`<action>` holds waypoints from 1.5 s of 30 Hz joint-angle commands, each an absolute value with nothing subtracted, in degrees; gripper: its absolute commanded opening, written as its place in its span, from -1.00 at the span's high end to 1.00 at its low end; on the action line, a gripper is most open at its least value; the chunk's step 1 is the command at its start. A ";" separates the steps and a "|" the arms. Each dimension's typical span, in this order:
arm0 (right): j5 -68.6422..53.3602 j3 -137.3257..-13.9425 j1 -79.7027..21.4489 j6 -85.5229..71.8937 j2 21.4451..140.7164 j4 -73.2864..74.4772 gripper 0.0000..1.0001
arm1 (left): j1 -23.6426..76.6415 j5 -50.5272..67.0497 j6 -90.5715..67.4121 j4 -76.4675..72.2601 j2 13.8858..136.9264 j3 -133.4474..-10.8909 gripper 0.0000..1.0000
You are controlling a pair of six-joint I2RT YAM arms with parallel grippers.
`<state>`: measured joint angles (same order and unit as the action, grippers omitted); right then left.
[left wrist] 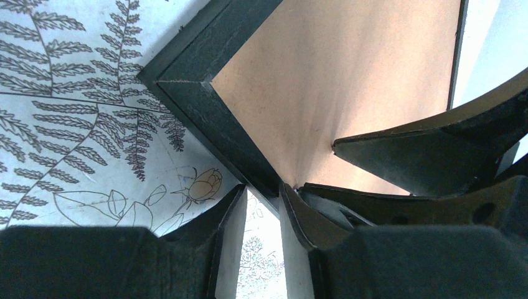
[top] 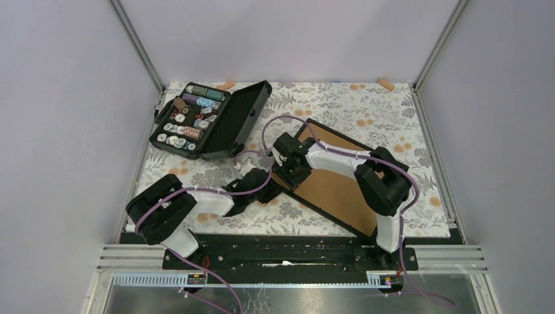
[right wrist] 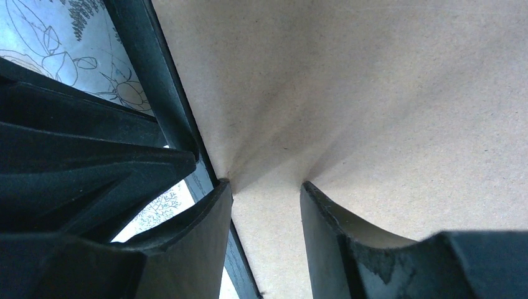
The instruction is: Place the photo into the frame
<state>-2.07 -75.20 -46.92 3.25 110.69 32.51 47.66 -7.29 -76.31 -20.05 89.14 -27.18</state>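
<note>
- On the desk (top: 366,104), the frame (top: 330,196) lies face down and askew, its brown board (right wrist: 373,93) facing up. It sits right of centre, well apart from the open case (top: 209,118) of thread spools at the far left.
- The photo shows in no view, so I cannot tell whether it lies under the board or somewhere else.
- The left hand (left wrist: 263,187) is low at the frame's left side, a little way along from a corner. Its jaws stand narrowly apart, and the black rail (left wrist: 199,106) runs straight into the gap. I cannot tell whether they pinch the rail or only straddle it.
- The right hand (right wrist: 264,184) is just beside the left one, over the same stretch of rail. Its jaws are apart and hold nothing. One fingertip sits at the rail's inner edge and the other on the bare board, and both seem to touch.
- The step in hand looks like work on the frame's back: the left hand steadies the rail while the right presses or pries at the board. Which of the two is unclear, since no lifted seam shows.
- The next move calls for keeping the frame from sliding. If the board must come out, a fingertip has to catch its edge without bending it. If the photo is already inside, the board needs even pressure to sit flat.
</note>
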 commanded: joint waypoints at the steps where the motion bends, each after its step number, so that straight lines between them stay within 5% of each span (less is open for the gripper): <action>1: -3.51 -75.23 -47.94 4.22 119.71 33.96 -0.02 | 47.22 -8.35 -72.34 -3.93 94.96 -22.91 0.34; 21: 7.19 -88.73 -51.03 -6.53 135.92 49.17 -0.08 | 46.76 -8.05 -72.48 -4.31 93.99 -21.85 0.35; 24: 4.56 -86.03 -50.23 -7.93 129.68 44.01 -0.08 | 46.76 -8.88 -70.77 -2.21 92.66 -22.85 0.38; 31: 13.65 -76.18 -47.23 -17.21 105.25 37.24 -0.66 | 47.59 -9.67 -58.84 -1.63 75.77 -23.57 0.13; 37: 19.42 -64.65 -33.62 -28.80 90.27 35.92 -0.99 | 47.90 -2.53 -48.91 -1.41 61.52 -26.57 -0.42; 45: 10.01 -43.95 1.37 -36.98 71.46 27.90 -0.99 | 47.80 4.05 -39.04 5.87 55.74 -35.68 -0.76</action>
